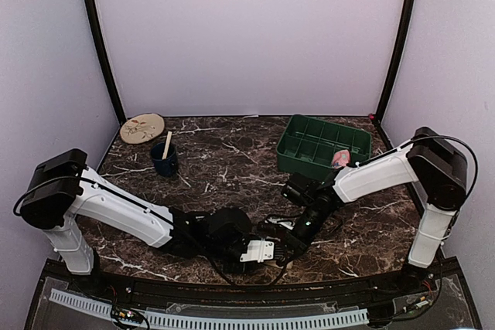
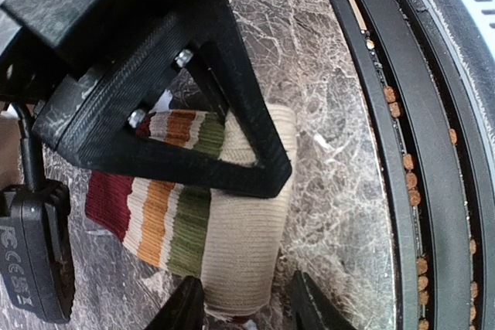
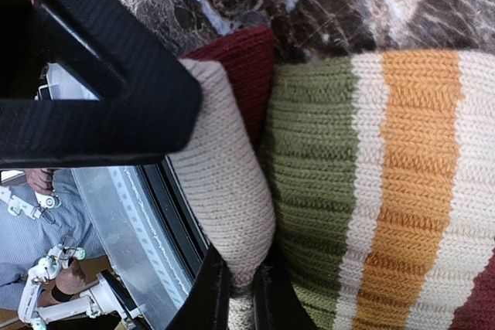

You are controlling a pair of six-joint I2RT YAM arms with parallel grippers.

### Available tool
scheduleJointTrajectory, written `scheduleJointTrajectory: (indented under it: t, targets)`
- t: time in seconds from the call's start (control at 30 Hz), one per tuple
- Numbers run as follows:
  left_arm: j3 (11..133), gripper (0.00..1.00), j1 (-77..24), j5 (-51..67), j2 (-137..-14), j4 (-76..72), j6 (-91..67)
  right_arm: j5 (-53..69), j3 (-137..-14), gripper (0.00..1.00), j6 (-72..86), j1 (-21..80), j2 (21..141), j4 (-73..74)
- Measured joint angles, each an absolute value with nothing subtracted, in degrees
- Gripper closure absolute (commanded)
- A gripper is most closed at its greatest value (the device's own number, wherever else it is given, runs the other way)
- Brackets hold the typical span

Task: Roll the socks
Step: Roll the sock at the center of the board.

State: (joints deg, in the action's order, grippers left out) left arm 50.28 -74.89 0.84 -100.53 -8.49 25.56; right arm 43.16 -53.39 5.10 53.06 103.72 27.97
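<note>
A striped sock point(image 2: 240, 229) with maroon, orange, green and cream bands lies partly rolled on the marble table near its front edge. In the top view the arms hide it. My left gripper point(image 2: 247, 311) is open, its fingers astride the cream end of the roll. My right gripper point(image 3: 238, 295) is shut on a fold of the cream sock fabric point(image 3: 232, 183), next to the striped part point(image 3: 387, 191). Its black triangular finger point(image 2: 232, 75) crosses over the sock in the left wrist view. Both grippers meet low in the middle of the top view, the left point(image 1: 267, 251) and the right point(image 1: 298, 231).
A green divided tray point(image 1: 325, 144) stands at the back right with a pink item point(image 1: 340, 159) in it. A dark blue cup point(image 1: 164, 160) with a wooden stick and a round plate point(image 1: 142, 127) are at the back left. The black front rail point(image 2: 402, 113) runs close beside the sock.
</note>
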Motion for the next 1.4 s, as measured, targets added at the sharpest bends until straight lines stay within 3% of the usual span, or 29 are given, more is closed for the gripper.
scheduleJointTrajectory:
  t: [0.47, 0.93, 1.17, 1.4]
  targets:
    - [53.15, 0.6, -74.89, 1.89, -103.7, -8.32, 29.04, 45.67, -53.41, 1.0, 5.06, 52.23, 104.81, 28.34]
    - [58.28, 0.77, -74.78, 5.89, -108.03, -3.29, 30.26, 46.35, -53.41, 1.0, 5.06, 51.68, 104.92, 30.46]
    - [62.17, 0.8, -74.43, 8.95, -109.91, 1.02, 30.48, 46.02, -53.3, 0.76, 5.61, 51.48, 104.77, 32.14]
    - [67.4, 0.81, -72.51, 15.33, -112.75, 6.09, 30.24, 43.66, -50.83, 0.66, 8.49, 50.89, 101.1, 30.96]
